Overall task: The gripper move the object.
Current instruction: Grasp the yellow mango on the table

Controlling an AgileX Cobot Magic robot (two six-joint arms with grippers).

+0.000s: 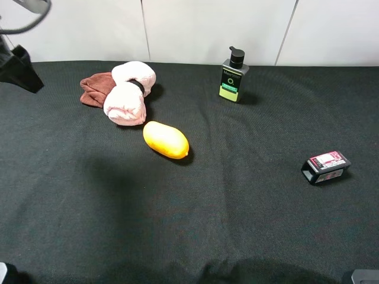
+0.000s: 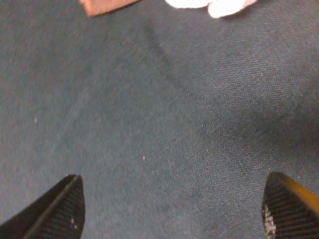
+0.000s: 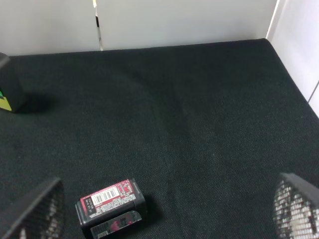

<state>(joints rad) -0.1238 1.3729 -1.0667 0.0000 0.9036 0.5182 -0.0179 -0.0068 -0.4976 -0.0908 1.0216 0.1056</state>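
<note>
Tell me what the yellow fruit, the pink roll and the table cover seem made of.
Yellow fruit: smooth, faintly glossy skin, evenly coloured; perhaps plastic, though real fruit is possible. Pink roll: soft matte cloth, towel-like. Table cover: dark woven fabric, its weave showing up close.

Left wrist view is soft overall: left fingers (image 2: 55,211) clipped by the edge, tips only; pink towel (image 2: 227,7) & brown cloth (image 2: 104,5) just slivers. Right wrist: right fingers (image 3: 35,209) blurred, tips only; pump bottle (image 3: 7,89) mostly out of frame. Exterior high: cloth partly behind towel; bottle label txt too small to read; left gripper (image 1: 18,70) cut off at edge.
</note>
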